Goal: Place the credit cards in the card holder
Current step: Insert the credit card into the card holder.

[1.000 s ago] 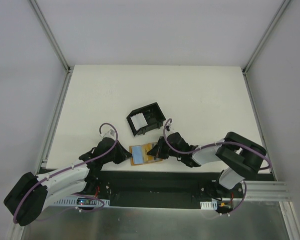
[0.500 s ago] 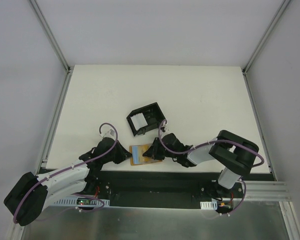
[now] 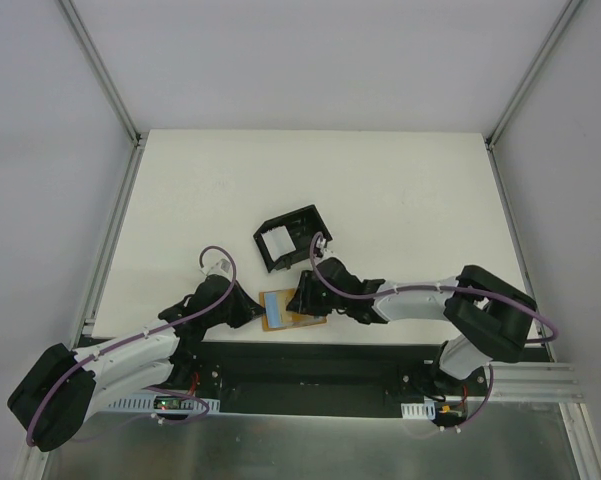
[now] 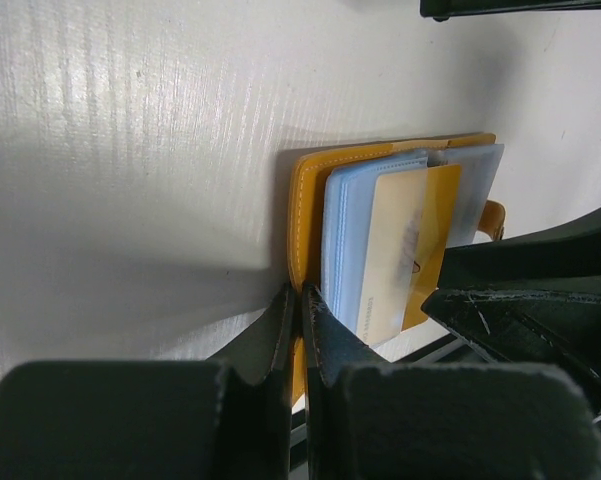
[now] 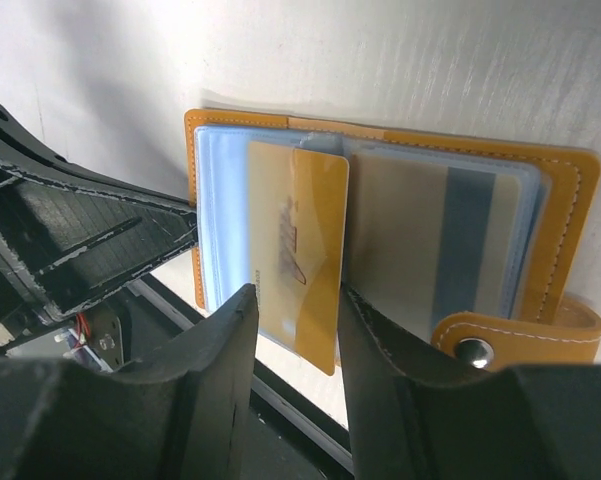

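The tan-orange folding wallet [image 3: 280, 306] lies open at the table's front edge. A tan-orange credit card [image 5: 295, 250] sticks out of its clear sleeves toward the edge, and shows in the left wrist view [image 4: 405, 250] too. A second card with a grey-blue stripe [image 5: 460, 240] sits inside a sleeve. My left gripper [image 4: 300, 295] is shut on the wallet's left cover [image 4: 305, 200]. My right gripper [image 5: 298, 290] is open, its jaws standing on either side of the protruding card. The black card holder [image 3: 292, 238] stands behind the wallet, apart from both grippers.
The table's front edge and the black base rail [image 3: 310, 360] lie right under the wallet. Both arms [image 3: 130, 350] [image 3: 420, 300] converge low on the wallet. White table [image 3: 380, 190] extends behind the card holder. Metal frame posts [image 3: 110, 90] stand at the back corners.
My right gripper has turned a little and opened over the wallet and now straddles the tan-orange card. The left gripper and the wallet have stayed put.
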`<state>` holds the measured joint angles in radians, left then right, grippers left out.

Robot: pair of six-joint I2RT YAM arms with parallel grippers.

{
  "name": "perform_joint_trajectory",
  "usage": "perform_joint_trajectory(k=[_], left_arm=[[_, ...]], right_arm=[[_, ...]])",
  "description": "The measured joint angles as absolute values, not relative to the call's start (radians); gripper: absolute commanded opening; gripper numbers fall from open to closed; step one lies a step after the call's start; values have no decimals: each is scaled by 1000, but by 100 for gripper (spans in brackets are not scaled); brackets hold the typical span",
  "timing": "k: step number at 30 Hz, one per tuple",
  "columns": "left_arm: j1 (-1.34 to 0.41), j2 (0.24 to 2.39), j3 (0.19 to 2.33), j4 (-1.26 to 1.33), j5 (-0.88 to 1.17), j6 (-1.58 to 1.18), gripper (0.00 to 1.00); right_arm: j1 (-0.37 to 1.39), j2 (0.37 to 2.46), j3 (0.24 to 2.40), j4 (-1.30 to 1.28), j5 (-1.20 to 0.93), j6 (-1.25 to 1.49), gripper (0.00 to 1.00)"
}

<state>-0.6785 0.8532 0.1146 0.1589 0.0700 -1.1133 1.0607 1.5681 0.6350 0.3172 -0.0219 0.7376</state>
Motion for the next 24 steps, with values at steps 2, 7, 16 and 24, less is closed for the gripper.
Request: perform_joint_trajectory(k=[2,7,16,24], left_arm=[[-678,853,115,159,70,-1113,0],[-678,853,115,159,70,-1113,0],[-678,857,115,161,70,-1109,0],[-678,864,115,170,70,-1108,0]], right_arm=[[1066,1573,656,283,-16,723,40],[1092,1603,743,165,11,678,41],[1129,1681,879,19,31,626,43],[1129,1671,889,-38,76,611,45]])
